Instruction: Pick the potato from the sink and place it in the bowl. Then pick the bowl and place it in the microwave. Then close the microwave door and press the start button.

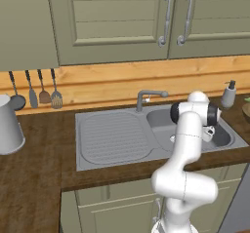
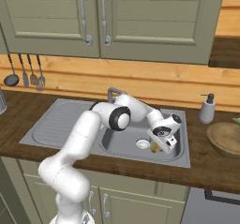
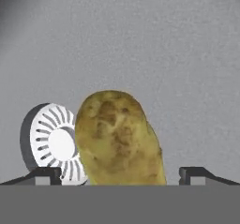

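Note:
The yellowish-brown potato (image 3: 117,138) lies on the floor of the grey steel sink (image 1: 97,164), right beside the round silver drain (image 3: 49,143). My gripper (image 3: 121,175) is down in the basin, open, with one dark fingertip (image 3: 44,175) on each side of the potato and a gap on both sides. From the right base view the gripper (image 2: 161,143) hangs just over the potato (image 2: 154,147). The brown wooden bowl (image 2: 226,138) sits on the counter to the right of the sink. The microwave and its door are out of view.
A curved faucet (image 1: 149,96) rises behind the basin and the ribbed draining board (image 1: 112,137) lies to its left. A soap dispenser (image 2: 206,108) stands between sink and bowl. Utensils (image 1: 36,93) hang on the wall, with a grey jug (image 1: 7,125) at the far left.

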Controlling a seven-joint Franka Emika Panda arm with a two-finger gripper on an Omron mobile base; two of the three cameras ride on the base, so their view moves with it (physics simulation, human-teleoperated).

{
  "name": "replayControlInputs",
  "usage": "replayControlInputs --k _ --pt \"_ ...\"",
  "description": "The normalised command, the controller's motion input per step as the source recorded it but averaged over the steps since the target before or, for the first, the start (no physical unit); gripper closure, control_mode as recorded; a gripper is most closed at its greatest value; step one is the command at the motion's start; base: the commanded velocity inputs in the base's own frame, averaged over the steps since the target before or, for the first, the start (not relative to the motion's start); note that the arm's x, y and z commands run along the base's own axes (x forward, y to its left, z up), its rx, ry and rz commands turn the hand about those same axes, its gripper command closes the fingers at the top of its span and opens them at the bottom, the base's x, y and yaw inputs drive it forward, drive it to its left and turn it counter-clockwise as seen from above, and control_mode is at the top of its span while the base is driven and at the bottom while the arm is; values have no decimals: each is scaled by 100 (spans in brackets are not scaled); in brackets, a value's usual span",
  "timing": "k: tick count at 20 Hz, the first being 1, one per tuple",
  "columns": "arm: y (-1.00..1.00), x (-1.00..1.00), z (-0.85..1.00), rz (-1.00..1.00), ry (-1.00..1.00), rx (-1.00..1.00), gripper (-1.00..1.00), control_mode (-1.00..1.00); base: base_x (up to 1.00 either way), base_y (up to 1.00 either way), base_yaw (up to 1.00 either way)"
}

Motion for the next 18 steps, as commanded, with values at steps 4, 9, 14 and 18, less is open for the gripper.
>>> replayControlInputs --k 4,9,14,18 --pt "0 27 -69 -6 0 -2 -100 -100 0 0 0" --pt "0 12 -41 -7 0 -5 100 -100 0 0 0" --pt "3 -7 -14 0 0 -5 100 -100 0 0 0" --pt "0 -75 61 2 -17 -5 100 -100 0 0 0"
